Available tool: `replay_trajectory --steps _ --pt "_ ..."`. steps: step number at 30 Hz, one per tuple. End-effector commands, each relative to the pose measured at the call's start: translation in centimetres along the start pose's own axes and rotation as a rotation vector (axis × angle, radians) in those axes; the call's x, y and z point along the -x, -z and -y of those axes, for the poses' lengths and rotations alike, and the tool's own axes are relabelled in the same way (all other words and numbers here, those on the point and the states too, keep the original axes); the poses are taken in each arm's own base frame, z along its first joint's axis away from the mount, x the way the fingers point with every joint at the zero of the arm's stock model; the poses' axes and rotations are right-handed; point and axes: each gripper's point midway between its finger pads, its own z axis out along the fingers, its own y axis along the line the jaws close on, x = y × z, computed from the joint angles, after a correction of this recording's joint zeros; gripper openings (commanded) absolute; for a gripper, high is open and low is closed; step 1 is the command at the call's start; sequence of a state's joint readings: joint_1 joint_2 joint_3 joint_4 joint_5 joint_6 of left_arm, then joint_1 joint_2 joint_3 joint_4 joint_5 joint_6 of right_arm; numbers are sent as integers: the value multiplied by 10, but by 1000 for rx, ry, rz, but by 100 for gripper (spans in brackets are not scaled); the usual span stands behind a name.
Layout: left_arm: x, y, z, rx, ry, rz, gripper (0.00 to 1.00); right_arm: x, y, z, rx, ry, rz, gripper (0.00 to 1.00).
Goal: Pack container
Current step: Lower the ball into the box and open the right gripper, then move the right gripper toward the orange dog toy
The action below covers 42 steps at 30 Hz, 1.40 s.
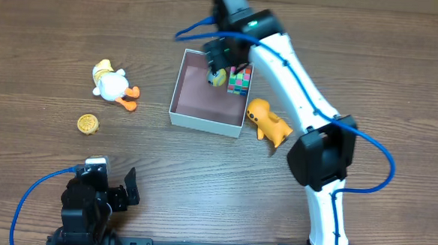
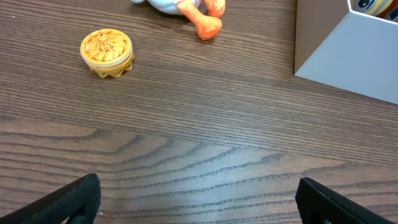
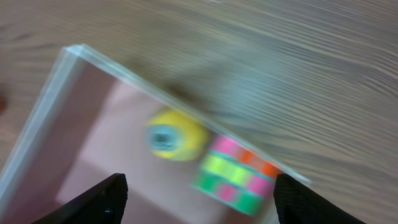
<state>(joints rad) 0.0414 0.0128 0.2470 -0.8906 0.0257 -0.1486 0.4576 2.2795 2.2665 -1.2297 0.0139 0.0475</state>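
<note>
The container (image 1: 190, 98) is a shallow square box with white walls and a pinkish-brown floor, at the table's middle back. Inside, at its far right corner, lie a yellow round toy (image 1: 217, 79) and a multicoloured cube (image 1: 241, 82); both show in the right wrist view, the toy (image 3: 175, 137) and the cube (image 3: 236, 176). My right gripper (image 1: 224, 57) is open and empty above that corner (image 3: 196, 199). An orange dog toy (image 1: 268, 122) lies right of the box. A white duck (image 1: 114, 83) and a yellow disc (image 1: 88, 123) lie to the left. My left gripper (image 1: 114, 196) is open, near the front edge.
In the left wrist view the yellow disc (image 2: 107, 53), the duck's orange feet (image 2: 205, 22) and the container's white corner (image 2: 348, 56) lie ahead on the wood table. My right arm (image 1: 309, 120) stretches across the right side, above the dog toy.
</note>
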Motion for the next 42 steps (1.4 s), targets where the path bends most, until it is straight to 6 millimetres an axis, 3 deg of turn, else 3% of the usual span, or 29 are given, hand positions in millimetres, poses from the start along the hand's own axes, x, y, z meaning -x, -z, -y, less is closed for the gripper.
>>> replay_trajectory --steps 1,5,8,10,19,24,31,42 --pt "1 0 -1 5 -19 9 100 15 59 60 -90 -153 101 82" --pt "1 0 -1 5 -19 9 100 -14 64 113 -148 -245 -4 89" --pt "1 0 -1 5 -19 9 100 -39 69 136 -170 -263 -92 100" --pt "1 0 -1 5 -19 10 100 -46 74 143 -174 -284 -114 100" --pt "1 0 -1 5 -20 9 100 -66 114 141 -176 -295 -134 100" --pt "0 -1 -1 6 -19 4 100 -65 104 141 -168 -296 -133 100" --pt "0 -1 -1 6 -19 4 100 -92 76 139 -164 -299 -245 100" --pt "0 -1 -1 6 -19 4 100 -92 71 140 -154 -295 -156 100"
